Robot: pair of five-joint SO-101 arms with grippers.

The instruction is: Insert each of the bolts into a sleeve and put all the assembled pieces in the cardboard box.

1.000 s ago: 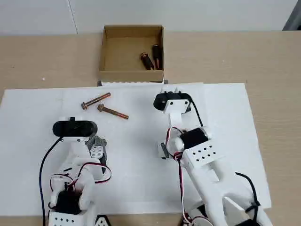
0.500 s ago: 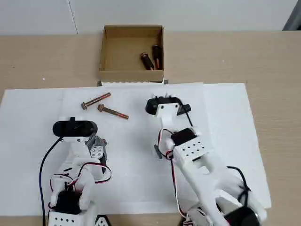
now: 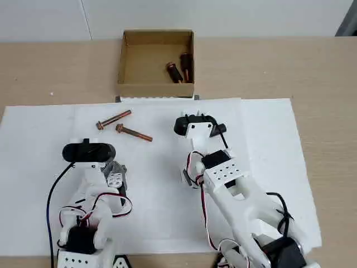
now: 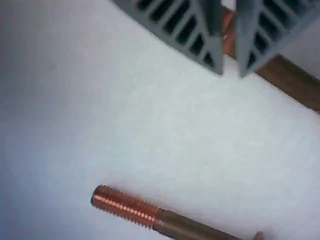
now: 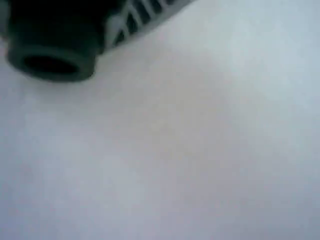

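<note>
**Left gripper all but closed and empty; bolts lie loose on the paper**

Left gripper [image 4: 231, 67] is what we see best, in its own wrist view. The two grey ribbed fingers [image 4: 192, 30] stand almost together, with only a thin slit between them, and they hold nothing. A bit of copper shows through that slit, lying on the paper beyond. Apart from the tips lies a bolt shank [image 4: 150, 216] with its threaded end bare; we cannot tell which bolt it belongs to.

From above, one bolt [image 3: 114, 119] and the other bolt [image 3: 134, 133] lie near each other on the white paper [image 3: 268, 145], between the left arm and the cardboard box [image 3: 120, 61]. Two assembled pieces [image 3: 174, 71] rest inside the box, near its right wall.

The right gripper [image 3: 196, 118] sits over the paper, well short of the box's front wall. A black sleeve [image 5: 52, 60] shows close against it in the right wrist view, but we cannot tell whether it is gripped.
</note>
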